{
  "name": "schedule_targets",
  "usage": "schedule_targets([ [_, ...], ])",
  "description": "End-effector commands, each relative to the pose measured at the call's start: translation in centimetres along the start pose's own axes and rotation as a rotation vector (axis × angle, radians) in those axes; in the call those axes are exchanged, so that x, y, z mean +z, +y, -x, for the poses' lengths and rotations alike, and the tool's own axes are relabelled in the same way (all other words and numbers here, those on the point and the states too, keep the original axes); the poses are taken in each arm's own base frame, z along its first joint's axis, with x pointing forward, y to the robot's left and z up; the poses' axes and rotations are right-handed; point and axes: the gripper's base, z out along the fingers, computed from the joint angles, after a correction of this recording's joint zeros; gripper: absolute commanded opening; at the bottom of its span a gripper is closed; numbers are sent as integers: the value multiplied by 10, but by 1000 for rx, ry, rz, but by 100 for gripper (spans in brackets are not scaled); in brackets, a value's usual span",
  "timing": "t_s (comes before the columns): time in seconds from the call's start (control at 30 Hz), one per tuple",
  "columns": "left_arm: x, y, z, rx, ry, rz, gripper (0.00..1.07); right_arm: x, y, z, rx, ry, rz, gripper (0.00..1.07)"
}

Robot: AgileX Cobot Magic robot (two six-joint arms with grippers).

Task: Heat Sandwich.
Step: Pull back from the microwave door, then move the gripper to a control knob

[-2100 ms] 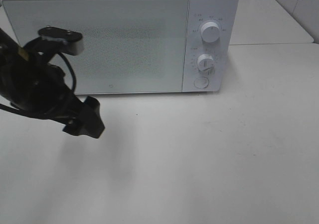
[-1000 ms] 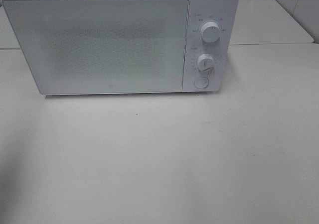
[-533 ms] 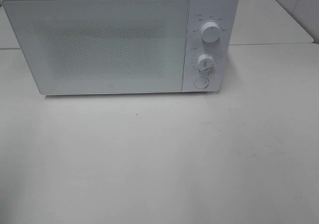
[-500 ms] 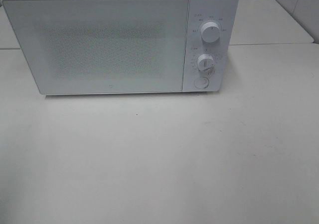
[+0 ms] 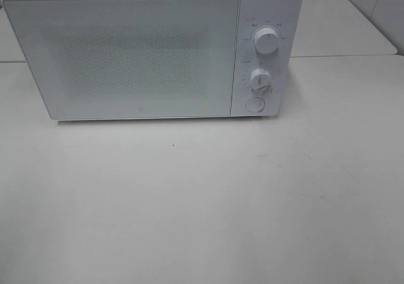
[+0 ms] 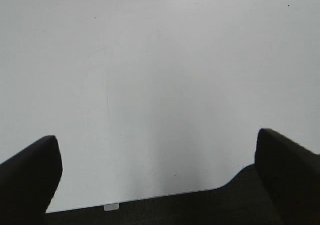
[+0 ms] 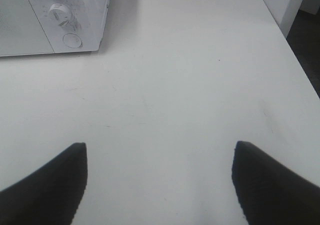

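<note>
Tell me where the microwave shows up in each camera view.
Exterior high: the microwave fills the upper left and centre.
Left wrist: only a thin strip at the far edge, probably its base.
Right wrist: its control panel, in the far corner.
Shared landmark: the panel's round button.

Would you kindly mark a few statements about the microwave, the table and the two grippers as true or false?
1. The door of the microwave is shut. True.
2. A sandwich lies on the table in front of the microwave. False: no sandwich shows in any view, and that stretch of table is bare.
3. The control panel carries an upper knob and a lower knob above a round button. True.
4. The left gripper is shut on something. False: its jaws stand wide apart with only table between them.
5. The right gripper is open. True.
</note>
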Motion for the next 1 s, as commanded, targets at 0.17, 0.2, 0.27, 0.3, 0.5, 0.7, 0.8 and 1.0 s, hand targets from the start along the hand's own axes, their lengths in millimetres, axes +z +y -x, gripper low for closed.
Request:
schedule_targets([
  [0.17,-16,-4,-18,10,-188,5,102,-2,-1,-3,12,-29,-8,76],
  [0.2,-18,-4,-19,11,-204,7,102,-2,-1,-3,12,-29,-8,76],
  [0.27,-23,-5,-24,15,-246,10,102,-2,-1,-3,12,-29,-8,76],
  [0.3,-25,-6,-26,17,-266,12,102,-2,-1,-3,12,-29,-8,76],
  [0.5,-30,-6,-30,21,-307,16,101,-2,-1,-2,12,-28,-8,76],
  [0.7,-30,-6,-30,20,-307,18,101,-2,-1,-2,12,-28,-8,76],
  [0.8,-30,-6,-30,14,-306,28,101,-2,-1,-2,12,-28,-8,76],
  [1.0,-29,-7,-30,-3,-305,54,101,-2,-1,-2,12,-28,-8,76],
])
